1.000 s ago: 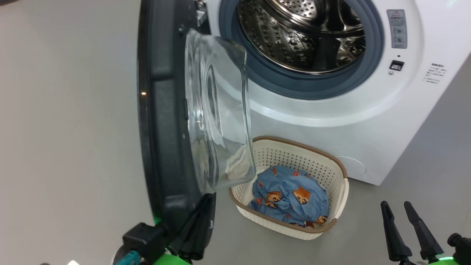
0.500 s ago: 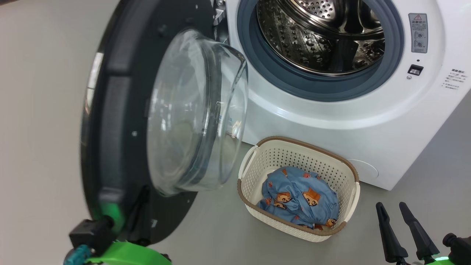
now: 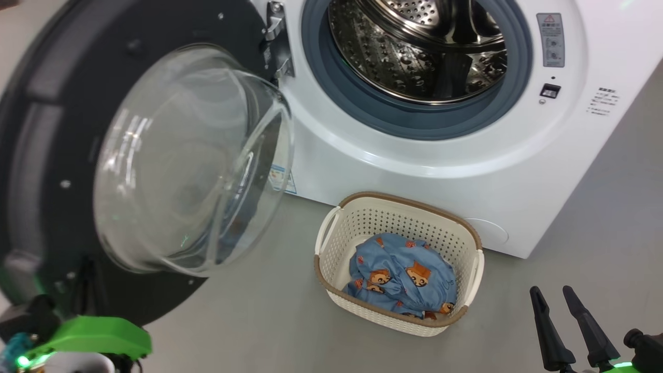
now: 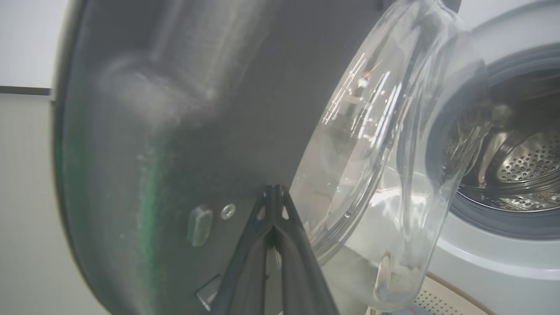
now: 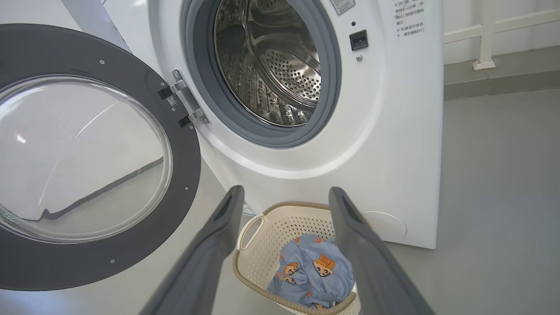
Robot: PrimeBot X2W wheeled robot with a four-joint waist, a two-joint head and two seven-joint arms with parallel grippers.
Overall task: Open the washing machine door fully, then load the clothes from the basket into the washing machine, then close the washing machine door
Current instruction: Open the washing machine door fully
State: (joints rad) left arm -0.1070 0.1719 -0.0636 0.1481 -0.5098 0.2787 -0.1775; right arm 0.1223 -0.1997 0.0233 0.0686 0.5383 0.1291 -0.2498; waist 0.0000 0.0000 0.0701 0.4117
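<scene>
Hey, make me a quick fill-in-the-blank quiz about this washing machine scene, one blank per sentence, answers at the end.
1. The round black-rimmed glass washing machine door stands ____.
2. The light blue cartoon-print clothes lie inside the cream perforated plastic ____.
3. The perforated steel drum of the white washing machine holds ____ clothes.
4. The right pincer has its two dark fingers held ____.
Answers: open; basket; no; apart.

The washing machine door (image 3: pixel 155 166) is swung open at nine o'clock of the washing machine (image 3: pixel 424 166); clothes (image 3: pixel 404 277) are bundled in the basket (image 3: pixel 399 217) at six.
</scene>
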